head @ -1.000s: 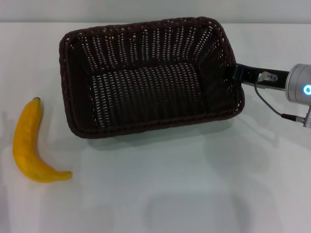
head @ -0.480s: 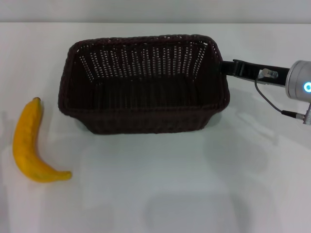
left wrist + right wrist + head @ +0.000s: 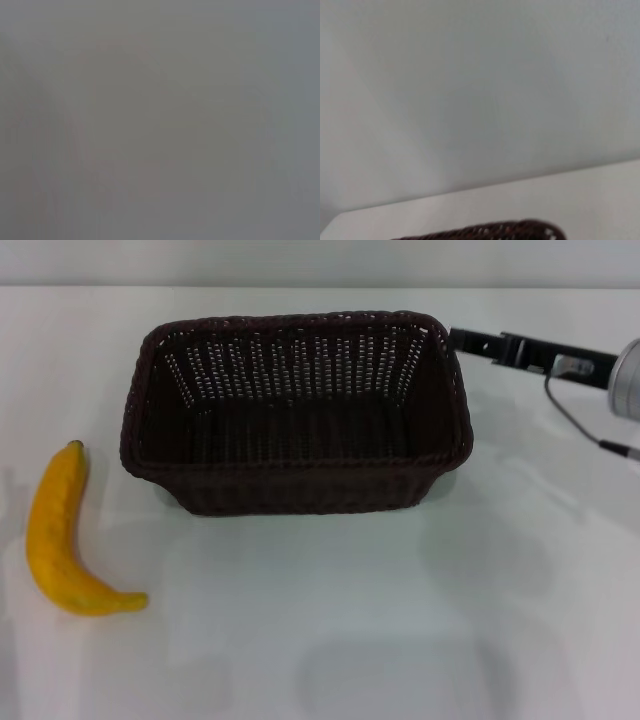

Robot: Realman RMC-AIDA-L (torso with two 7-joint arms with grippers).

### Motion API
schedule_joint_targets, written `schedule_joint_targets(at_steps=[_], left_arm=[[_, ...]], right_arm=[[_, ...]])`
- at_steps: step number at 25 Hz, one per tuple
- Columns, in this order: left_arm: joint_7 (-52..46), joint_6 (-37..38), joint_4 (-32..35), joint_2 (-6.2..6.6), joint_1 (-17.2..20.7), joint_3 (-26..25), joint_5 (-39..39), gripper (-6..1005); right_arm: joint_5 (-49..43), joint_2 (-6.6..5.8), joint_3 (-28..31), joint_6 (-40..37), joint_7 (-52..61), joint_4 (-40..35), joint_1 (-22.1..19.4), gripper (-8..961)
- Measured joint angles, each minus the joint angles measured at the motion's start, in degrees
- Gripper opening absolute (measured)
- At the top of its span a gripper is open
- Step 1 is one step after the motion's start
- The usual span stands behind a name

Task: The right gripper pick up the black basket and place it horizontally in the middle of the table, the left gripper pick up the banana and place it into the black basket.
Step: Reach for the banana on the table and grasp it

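- Head view: a glossy white table (image 3: 330, 630) fills the frame. A dark brown woven wicker basket (image 3: 295, 410) sits upper centre; a curved yellow banana (image 3: 62, 535) lies lower left. The right gripper (image 3: 462, 338), upper right, sits just beside the rim; finger spread unclear.
- Left wrist view: featureless grey.
- Right wrist view: the basket rim (image 3: 485, 232) along the bottom edge, pale wall above.

Bright, even overhead light; the glossy counter (image 3: 330, 620) shows soft reflections. The left wrist view is a featureless grey blur.

Black blocky right hand (image 3: 462, 339), silver wrist, thin grey cable.
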Motion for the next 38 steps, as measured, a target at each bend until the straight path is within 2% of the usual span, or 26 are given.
schedule_joint_targets(at_steps=[5, 11, 16, 25, 30, 33, 35, 38], left_arm=[[0.0, -0.1, 0.0, 0.0, -0.4, -0.1, 0.0, 876], [0.1, -0.1, 0.2, 0.0, -0.9, -0.3, 0.1, 876], [0.2, 0.1, 0.6, -0.14, -0.9, -0.7, 0.1, 876], [0.4, -0.1, 3.2, -0.05, -1.2, -1.2, 0.1, 876], [0.3, -0.1, 4.6, 0.0, -1.1, -1.8, 0.8, 876], [0.2, 0.1, 5.6, 0.08, -1.1, -2.5, 1.9, 875], [0.1, 0.1, 6.7, 0.1, -0.7, -3.5, 3.5, 875], [0.2, -0.1, 8.2, 0.28, -0.5, -4.4, 5.2, 875]], right_arm=[[0.0, -0.03, 0.8, 6.5, -7.2, -0.3, -0.1, 670], [-0.7, -0.03, 0.9, 22.1, -13.7, 0.9, -0.4, 739], [-1.6, -0.06, 0.9, 35.4, -17.7, 4.1, 0.0, 730], [-16.1, -0.06, -0.2, 58.1, -17.9, 14.9, 1.8, 722], [-28.5, -0.07, -1.9, 73.3, -9.6, 26.4, 3.7, 723], [-35.1, -0.13, -1.8, 81.9, 2.9, 33.9, 4.5, 723], [-36.1, -0.22, -1.8, 84.4, 7.4, 36.5, 4.9, 723], [-36.6, -0.24, -2.1, 84.7, 8.4, 37.2, 4.9, 722]])
